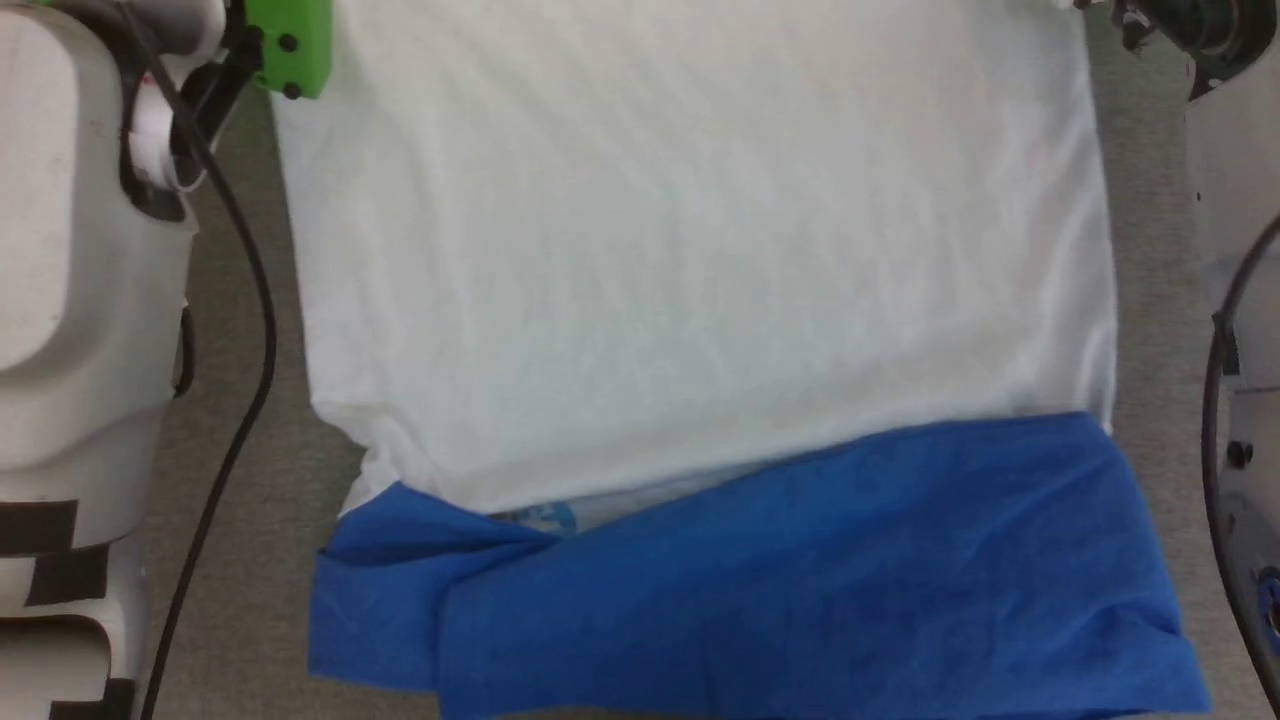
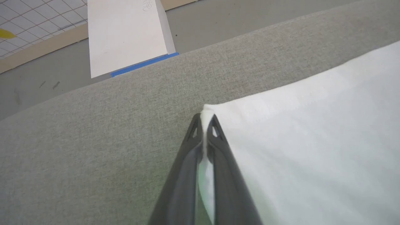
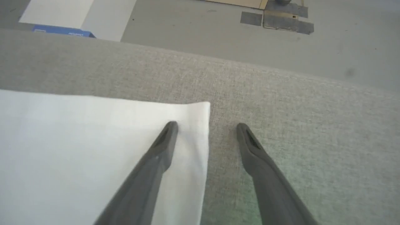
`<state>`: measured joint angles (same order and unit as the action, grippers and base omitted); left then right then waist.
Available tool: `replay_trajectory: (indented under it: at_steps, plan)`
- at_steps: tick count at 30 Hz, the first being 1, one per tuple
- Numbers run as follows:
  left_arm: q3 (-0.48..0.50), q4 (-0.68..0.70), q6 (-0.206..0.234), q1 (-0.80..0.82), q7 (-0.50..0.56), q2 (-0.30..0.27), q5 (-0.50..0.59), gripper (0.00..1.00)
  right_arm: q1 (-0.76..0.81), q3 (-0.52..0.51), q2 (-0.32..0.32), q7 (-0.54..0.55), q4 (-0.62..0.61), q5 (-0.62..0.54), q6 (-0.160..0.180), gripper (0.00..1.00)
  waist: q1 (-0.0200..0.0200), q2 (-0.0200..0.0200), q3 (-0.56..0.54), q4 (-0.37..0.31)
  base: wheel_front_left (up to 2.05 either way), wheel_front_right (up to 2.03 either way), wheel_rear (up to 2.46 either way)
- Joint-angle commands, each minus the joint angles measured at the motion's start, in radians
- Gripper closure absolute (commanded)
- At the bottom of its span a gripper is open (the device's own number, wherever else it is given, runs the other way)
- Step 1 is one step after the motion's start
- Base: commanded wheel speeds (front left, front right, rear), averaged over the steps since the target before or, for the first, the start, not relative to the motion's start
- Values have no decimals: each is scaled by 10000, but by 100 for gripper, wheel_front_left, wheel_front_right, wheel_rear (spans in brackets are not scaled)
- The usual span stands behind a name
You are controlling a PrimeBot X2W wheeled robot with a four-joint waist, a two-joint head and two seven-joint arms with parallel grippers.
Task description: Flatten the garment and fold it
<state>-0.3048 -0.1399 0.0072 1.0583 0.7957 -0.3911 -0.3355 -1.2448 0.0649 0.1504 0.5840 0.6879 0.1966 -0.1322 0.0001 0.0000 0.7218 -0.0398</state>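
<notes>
The garment (image 1: 700, 260) lies spread on a grey fabric surface, its white body smooth and its blue sleeves (image 1: 800, 580) folded across the near end. In the left wrist view my left gripper (image 2: 204, 120) is shut on the garment's white far corner (image 2: 207, 109), a pinch of cloth showing between the fingers. In the right wrist view my right gripper (image 3: 206, 126) stands open astride the garment's other far corner (image 3: 200, 112), one finger (image 3: 165, 137) over the cloth and the other over bare surface.
The grey fabric surface (image 2: 93, 131) ends in a far edge just beyond both corners. Past it lies grey floor (image 3: 218, 34) with a white box with a blue printed edge. My pale arm bodies and a black cable (image 1: 240, 330) flank the garment in the head view.
</notes>
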Motion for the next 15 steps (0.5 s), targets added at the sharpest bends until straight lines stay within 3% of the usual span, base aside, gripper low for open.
replay_trajectory:
  at_steps: [1, 2, 3, 4, 7, 9, 15]
  plan:
    - [-52, -100, -85, 202, -162, 71, -30, 100, -279, 69, -30, 441, 219, -231, 15, 0, -1, 0, 203, 484, 0, 0, 0]
    - [-145, -296, -201, 249, -380, 145, -68, 100, -491, 380, 12, 1661, 624, -641, 15, 35, -1, 0, 169, 538, 0, 0, 0]
    - [-158, -353, -223, 258, -439, 157, -82, 100, -533, 480, 39, 2019, 693, -745, 15, 78, -1, 0, 150, 539, 0, 0, 0]
    - [-171, -426, -244, 270, -503, 165, -90, 100, -570, 639, 79, 2462, 744, -867, 15, 100, -1, 0, 125, 532, 0, 0, 0]
    - [-189, -568, -290, 340, -758, 152, -64, 100, -590, 917, 173, 3170, 567, -1067, 15, 100, -1, 0, 58, 462, 0, 0, 0]
    - [-195, -629, -317, 449, -1099, 80, 62, 100, -594, 961, 262, 2942, 158, -1154, 15, 100, -1, 0, 40, 380, 0, 0, 0]
    - [-154, -876, -257, 899, -3052, -128, 698, 100, -566, 520, 437, 750, -890, -1404, 15, 100, -1, 0, -116, 59, 0, 0, 0]
